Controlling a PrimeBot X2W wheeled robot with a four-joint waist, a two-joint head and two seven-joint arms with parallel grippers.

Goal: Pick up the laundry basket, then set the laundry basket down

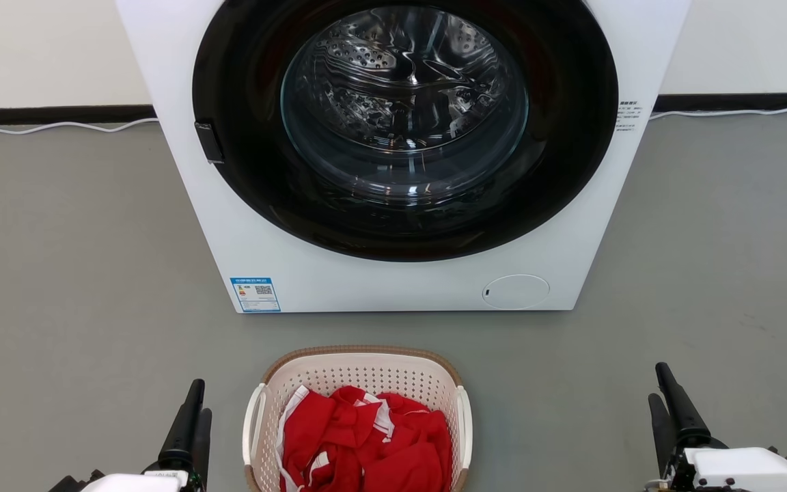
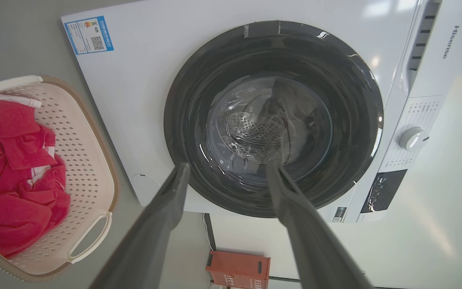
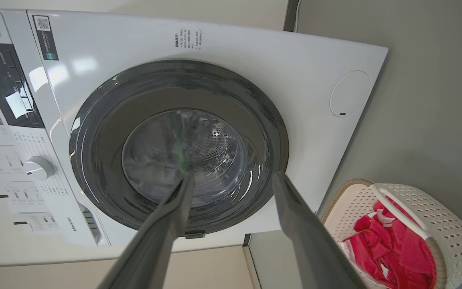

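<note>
Your left gripper (image 2: 227,165) and right gripper (image 3: 234,176) are both open, holding nothing.
Basket (image 1: 366,374) of red clothes (image 1: 366,447) sits on the floor (image 1: 79,273) between them, near the washer (image 1: 380,290).

Colours
Right of left gripper (image 1: 199,400): laundry basket (image 1: 366,372) cream, perforated, brown woven rim; cloth (image 1: 366,447) in it red. Washer (image 1: 380,283) white, door ring (image 1: 571,137) black.

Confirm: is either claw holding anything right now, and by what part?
Nothing held. Left claw and right claw are both open, either side of the laundry basket.
</note>
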